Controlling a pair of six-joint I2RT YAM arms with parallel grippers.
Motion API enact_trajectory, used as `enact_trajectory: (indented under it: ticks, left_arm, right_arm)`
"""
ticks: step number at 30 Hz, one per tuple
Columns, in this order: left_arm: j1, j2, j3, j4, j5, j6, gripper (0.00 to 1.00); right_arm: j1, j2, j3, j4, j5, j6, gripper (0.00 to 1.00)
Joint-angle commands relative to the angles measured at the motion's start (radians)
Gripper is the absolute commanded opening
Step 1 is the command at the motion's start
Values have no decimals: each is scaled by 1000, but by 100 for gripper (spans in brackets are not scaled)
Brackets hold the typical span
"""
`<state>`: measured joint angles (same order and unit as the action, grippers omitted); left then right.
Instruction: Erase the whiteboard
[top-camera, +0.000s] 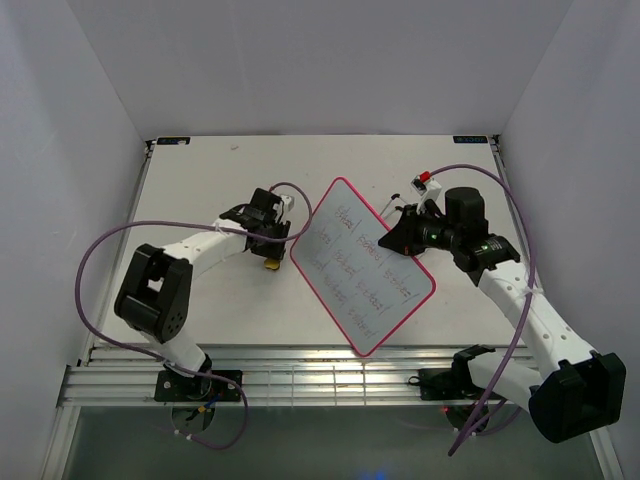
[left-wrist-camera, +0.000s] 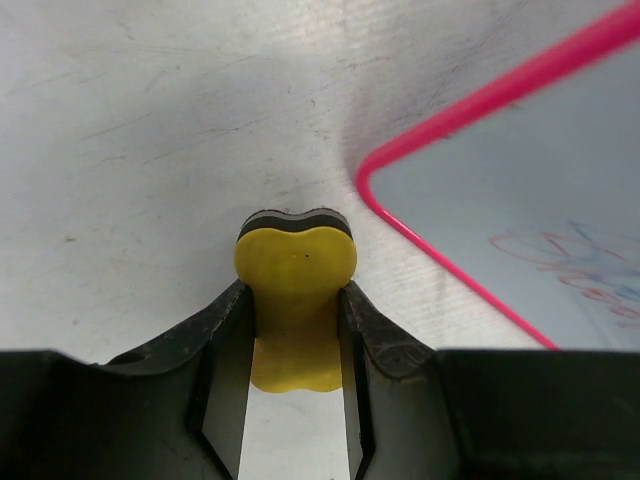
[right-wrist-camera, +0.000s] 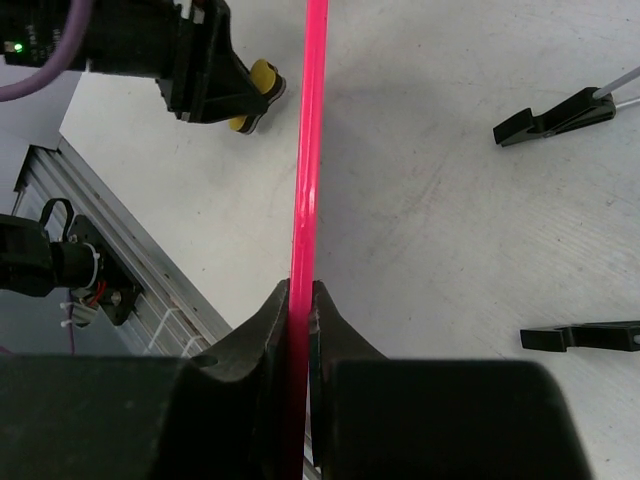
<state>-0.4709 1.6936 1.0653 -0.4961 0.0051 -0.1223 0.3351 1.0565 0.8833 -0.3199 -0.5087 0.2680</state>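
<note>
Left wrist; eraser (left-wrist-camera: 296, 290) near whiteboard (left-wrist-camera: 520, 200) (apparently)

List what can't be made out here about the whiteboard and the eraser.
- Top view: writing on the whiteboard is too small to read.
- Right wrist view: the board shows edge-on, face hidden.
- Left wrist view: left gripper hides the sides of the yellow eraser; picture edge cuts off the board.
</note>
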Motion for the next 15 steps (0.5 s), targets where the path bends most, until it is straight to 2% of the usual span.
enact_trajectory:
  ticks: [1,5,6,7,9,10,15]
  left_arm:
    - [-9,-158,-22,25,-30,-51,17]
    - [-14,-313,-80,114,-34,-153,13]
    - [-18,-342,-97,151,42,-166,12]
    - [-37,-397,-120,257,80,-172,12]
    - [-73,-429,-180,365,116,-192,12]
    - [-96,-434,-191,449,110,-194,12]
    - [-186,-351,-148,616,98,-198,9]
  right_arm:
    - [1,22,-14,116,82,-53,8]
    - [1,23,-32,146,81,-29,8]
    - [1,17,-47,160,76,-26,8]
    - [2,14,-56,188,67,-18,8]
    - [2,5,-67,199,55,-9,8]
    - [2,3,-67,202,53,-4,8]
    - [2,-27,-69,212,21,30,8]
